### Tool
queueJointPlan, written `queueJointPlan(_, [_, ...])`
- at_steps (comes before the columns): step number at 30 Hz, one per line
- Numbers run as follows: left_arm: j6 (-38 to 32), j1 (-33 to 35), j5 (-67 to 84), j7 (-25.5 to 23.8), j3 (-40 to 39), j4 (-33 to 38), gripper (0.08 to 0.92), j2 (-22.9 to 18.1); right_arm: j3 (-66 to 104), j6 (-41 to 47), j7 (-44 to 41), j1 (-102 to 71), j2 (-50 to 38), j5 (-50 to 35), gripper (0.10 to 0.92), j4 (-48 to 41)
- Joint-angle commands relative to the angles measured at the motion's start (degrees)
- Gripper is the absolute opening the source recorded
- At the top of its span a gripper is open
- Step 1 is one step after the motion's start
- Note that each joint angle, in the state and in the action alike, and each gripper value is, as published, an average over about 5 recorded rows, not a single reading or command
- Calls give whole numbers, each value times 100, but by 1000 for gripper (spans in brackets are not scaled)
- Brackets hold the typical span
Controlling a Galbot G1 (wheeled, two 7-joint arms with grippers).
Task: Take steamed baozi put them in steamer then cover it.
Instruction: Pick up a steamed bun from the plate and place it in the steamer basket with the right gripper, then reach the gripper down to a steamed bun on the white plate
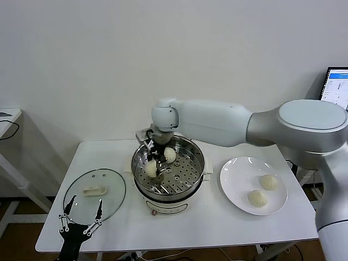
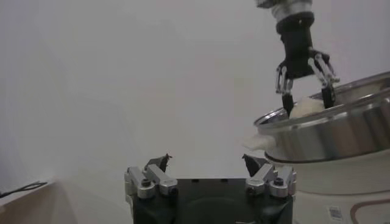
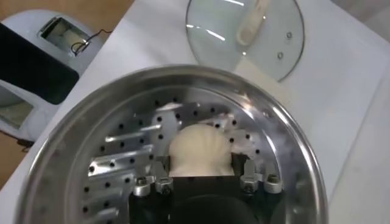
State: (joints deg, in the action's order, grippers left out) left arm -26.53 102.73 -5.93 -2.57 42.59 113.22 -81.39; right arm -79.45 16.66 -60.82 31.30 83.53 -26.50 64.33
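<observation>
Four baozi in all, spread over two places. Two sit on the white plate (image 1: pixel 235 187) at the table's right side: one bun (image 1: pixel 268 182) nearer the wall, one bun (image 1: pixel 258 198) nearer the front edge, close together but apart.

Steamer (image 1: pixel 191 182): round steel pot on a white base, centre of the white table (image 1: pixel 217 223), perforated tray exposed, no lid on it. Contents: one loose baozi (image 1: pixel 170 155) lying on the tray toward the wall side; one held baozi (image 1: pixel 151 169) at the tray's left part.

Right gripper (image 1: pixel 157 169): reaches down into the steamer from the arm stretching across from the right. Its fingers are closed around the held baozi (image 3: pixel 197 150), one finger on each side of the pleated bun, which sits low over the perforated tray (image 3: pixel 122 158). The left wrist view shows the same gripper (image 2: pixel 308 102) dipping below the pot's rim with the pale bun (image 2: pixel 306 107) between its tips.

Cover (image 1: pixel 111 204): clear glass lid with white oblong handle (image 1: pixel 93 190), lying flat on the table's left part, just beside the steamer and apart from it.

Left gripper (image 1: pixel 82 224): parked high above the table's front left corner, over the near edge of the cover, fingers spread wide and holding nothing.
</observation>
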Motion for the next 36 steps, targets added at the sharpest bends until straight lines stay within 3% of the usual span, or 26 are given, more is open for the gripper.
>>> queueJointPlan(1, [-13, 2, 6, 0, 13, -4, 823, 0, -167, 111, 261, -184, 345, -48, 659, -173])
queueJointPlan(4, [-18, -1, 8, 2, 18, -7, 823, 0, -169, 111, 286, -172, 352, -62, 674, -188])
queueJointPlan(8, [-16, -1, 8, 4, 29, 1, 823, -1, -141, 110, 307, -123, 230, -64, 763, -94])
queueJointPlan(13, [-12, 3, 6, 6, 32, 11, 823, -10, 88, 83, 219, 135, -367, 34, 819, 396])
queueJointPlan(19, [-9, -42, 4, 8, -10, -8, 823, -21, 1558, -666, -556, 84, -1761, 1687, 823, 1039])
queueJointPlan(23, [3, -76, 3, 8, -36, -20, 823, -14, 2438, -1103, -1190, -148, -2825, 2261, 823, 1218])
queueJointPlan(30, [5, -63, -18, 7, -78, -27, 823, -12, 3432, -1599, -2251, -775, -4205, 2130, 823, 262])
queueJointPlan(36, [-4, -55, -26, 6, -79, -48, 823, -11, 3643, -2171, -2458, -1494, -4668, 2394, 823, -444])
